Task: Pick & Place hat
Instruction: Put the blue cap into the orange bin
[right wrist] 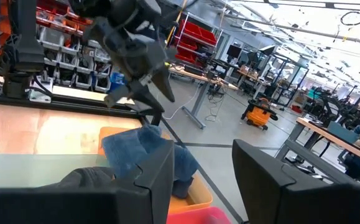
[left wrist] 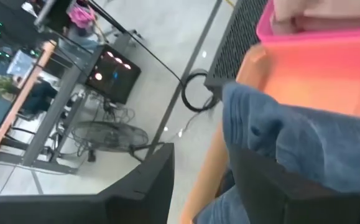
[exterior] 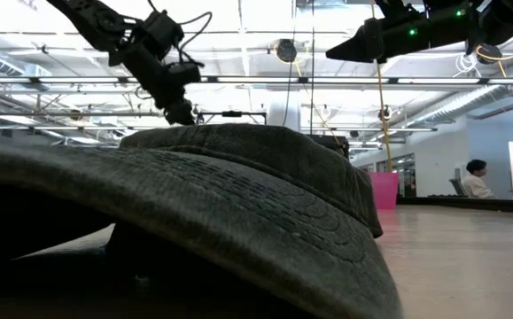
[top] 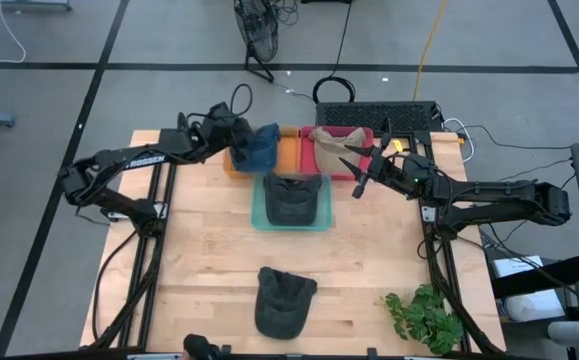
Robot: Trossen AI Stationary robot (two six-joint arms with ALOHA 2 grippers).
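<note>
Blue hat sits slumped in the orange bin at the far edge of the surface, right under the left tool, whose fingers are parted around the cloth, no firm pinch showing. Right tool hovers wide and empty over the pink bin. Left arm's plainly nearer; a dark hat waits at the near edge.

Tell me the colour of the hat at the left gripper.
Blue hat, over the orange bin; clearest in the high view.
</note>
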